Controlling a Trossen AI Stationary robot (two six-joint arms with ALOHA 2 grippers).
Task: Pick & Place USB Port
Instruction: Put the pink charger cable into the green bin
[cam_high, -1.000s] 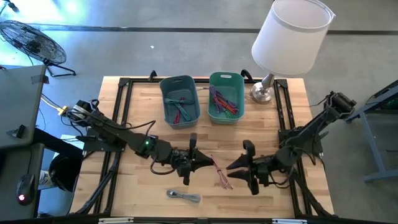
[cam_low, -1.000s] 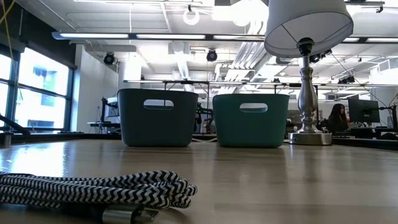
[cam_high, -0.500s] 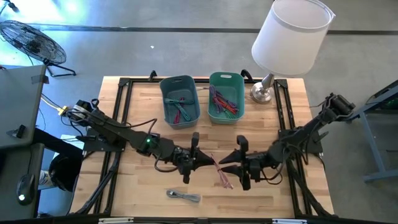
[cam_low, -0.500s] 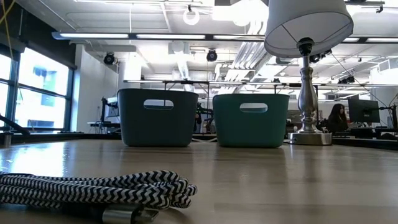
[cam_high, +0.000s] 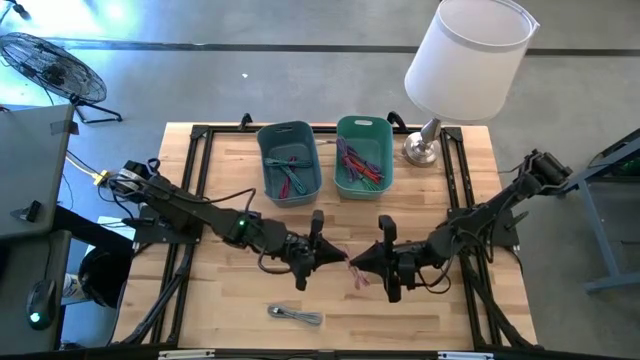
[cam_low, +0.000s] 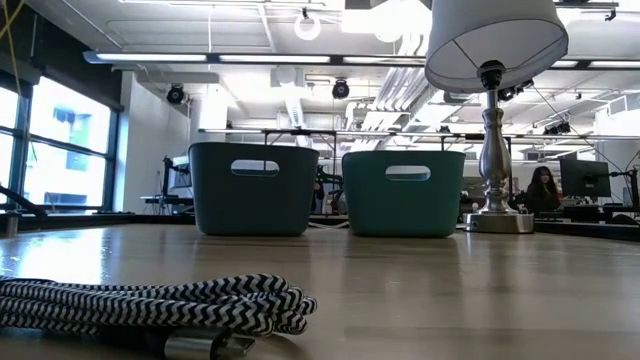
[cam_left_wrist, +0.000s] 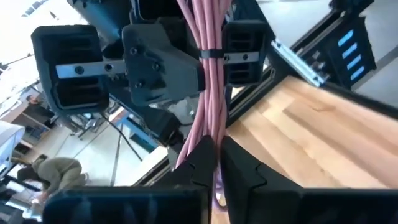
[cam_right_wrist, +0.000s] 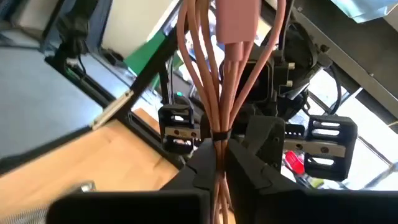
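Note:
A pink USB cable bundle (cam_high: 352, 266), bound by a thin black tie, sits between my two grippers at mid-table, toward the near edge. My left gripper (cam_high: 330, 254) comes at it from the left and is shut on it (cam_left_wrist: 214, 163). My right gripper (cam_high: 364, 264) faces it from the right and is also shut on it (cam_right_wrist: 217, 167). The cable's pink plug (cam_right_wrist: 238, 18) shows in the right wrist view. A black-and-white braided cable (cam_high: 297, 316) lies coiled on the table near the near edge (cam_low: 150, 305). My left gripper pinches the pink bundle's strands (cam_left_wrist: 210, 127) between its two fingers, level from the table's left. The bundle runs on from the fingers toward the other gripper, past the black tie (cam_left_wrist: 211, 55). My right gripper pinches the same bundle right beside the black tie (cam_right_wrist: 217, 134), between both fingers, level from the table's right. Loops and the plug end stand beyond the fingers.
Two bins stand at the far middle of the table: a blue-grey bin (cam_high: 290, 160) and a teal bin (cam_high: 363, 155), both holding coloured cables. A lamp with a white shade (cam_high: 465, 60) stands at the far right corner. Bare wood lies near the front edge (cam_high: 420, 320).
My right gripper has moved toward the table's left, up to the pink cable and my left gripper. My left gripper has shifted slightly toward the far side. The pink cable, which trailed toward the near edge, is now gathered between the two grippers.

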